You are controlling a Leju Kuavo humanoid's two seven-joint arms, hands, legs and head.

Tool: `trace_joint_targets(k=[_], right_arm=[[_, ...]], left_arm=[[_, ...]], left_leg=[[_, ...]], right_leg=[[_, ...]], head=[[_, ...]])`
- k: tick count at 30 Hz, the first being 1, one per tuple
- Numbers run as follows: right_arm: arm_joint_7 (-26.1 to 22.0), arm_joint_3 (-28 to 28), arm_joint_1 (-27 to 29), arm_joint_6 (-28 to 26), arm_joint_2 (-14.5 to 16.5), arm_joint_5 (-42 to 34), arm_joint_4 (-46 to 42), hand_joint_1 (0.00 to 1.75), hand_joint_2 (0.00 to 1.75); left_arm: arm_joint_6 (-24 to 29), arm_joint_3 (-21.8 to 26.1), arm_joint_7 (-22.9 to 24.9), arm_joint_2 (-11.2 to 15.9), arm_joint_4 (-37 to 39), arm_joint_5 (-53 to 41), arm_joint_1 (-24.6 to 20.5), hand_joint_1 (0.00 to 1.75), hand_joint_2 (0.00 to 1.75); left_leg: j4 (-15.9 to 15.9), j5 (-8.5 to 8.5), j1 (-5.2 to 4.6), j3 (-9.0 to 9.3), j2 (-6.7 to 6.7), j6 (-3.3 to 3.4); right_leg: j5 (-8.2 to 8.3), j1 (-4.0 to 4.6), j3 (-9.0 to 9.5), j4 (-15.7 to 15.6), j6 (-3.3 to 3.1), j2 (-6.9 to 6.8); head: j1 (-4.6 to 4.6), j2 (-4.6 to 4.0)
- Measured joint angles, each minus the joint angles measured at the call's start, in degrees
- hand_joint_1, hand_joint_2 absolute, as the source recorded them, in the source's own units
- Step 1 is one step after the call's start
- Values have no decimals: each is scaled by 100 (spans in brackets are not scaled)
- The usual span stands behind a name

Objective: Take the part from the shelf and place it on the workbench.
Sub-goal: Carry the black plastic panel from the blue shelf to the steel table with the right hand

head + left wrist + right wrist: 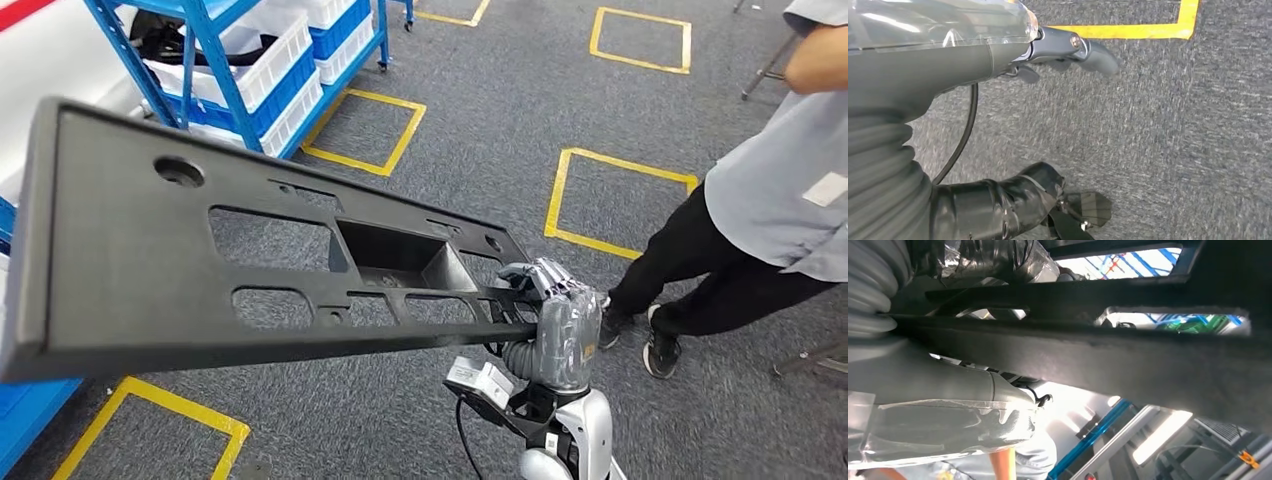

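Part (250, 260), a long black plastic panel with cut-outs, slants up over grey carpet floor (480, 130), gripped at its far end by right hand (560, 320). Left hand (1068, 47) hangs above carpet, fingers apart, holding nothing. Blue shelf (230, 70) behind; person (770, 190) stands right.

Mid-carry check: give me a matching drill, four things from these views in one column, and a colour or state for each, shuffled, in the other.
Things:
1. part
2. right hand
3. shelf
4. left hand

States:
A. blue frame holding white bins
B. hangs over grey carpet, holding nothing
C. long black panel with cut-outs, carried in the air
D. grips one end of the panel

Pairs: 1-C, 2-D, 3-A, 4-B
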Motion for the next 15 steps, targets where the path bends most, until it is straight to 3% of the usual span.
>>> trace_joint_targets(k=[1,3,6,8,9,10,12,14,15], right_arm=[[-1,0,6,-2,1,-2,0,175,175],[-1,0,13,-4,-1,-14,-1,175,175],[-2,0,23,-10,-2,-55,0,175,175],[-1,-3,56,-14,-7,-75,0,175,175],[2,-7,71,-15,-10,-80,0,175,175],[4,-11,80,-15,-12,-81,-1,175,175],[5,-16,82,-16,-13,-81,-4,175,175],[5,-18,80,-18,-13,-81,-15,175,175],[5,-19,83,-18,-14,-81,-22,175,175]], left_arm=[[0,1,1,-2,0,-1,-2,0,175],[3,2,1,-4,0,0,-3,0,175],[8,2,-1,-1,0,2,2,0,175],[8,2,-1,2,0,4,13,0,175],[7,2,-1,2,0,6,14,0,175],[7,2,-1,2,0,7,11,0,175],[7,2,-3,2,0,7,5,0,175],[7,2,-6,1,0,7,2,0,175],[7,2,-7,-2,0,7,2,0,175]], left_leg=[[-7,18,5,-4,49,37],[-59,59,16,11,161,122],[-83,76,-10,10,340,205],[-73,67,-35,1,474,215],[-69,61,-43,1,537,216],[-68,54,-50,7,595,213],[-67,34,-72,30,694,194],[-73,21,-85,47,783,151],[-83,20,-89,55,832,126]], right_leg=[[8,-7,-17,-5,34,31],[-105,-2,-92,144,84,-79],[-604,-11,-513,1074,139,-384],[-722,-24,-719,1528,156,-445],[-624,-27,-669,1444,151,-466],[-447,-23,-502,1138,133,-504],[-162,25,-75,333,64,-737],[-90,95,112,-52,-9,-888],[-82,117,107,-61,-34,-860]], head=[[-1,1],[2,0],[7,0],[7,0],[7,1],[7,1],[5,0],[6,0],[4,1]])
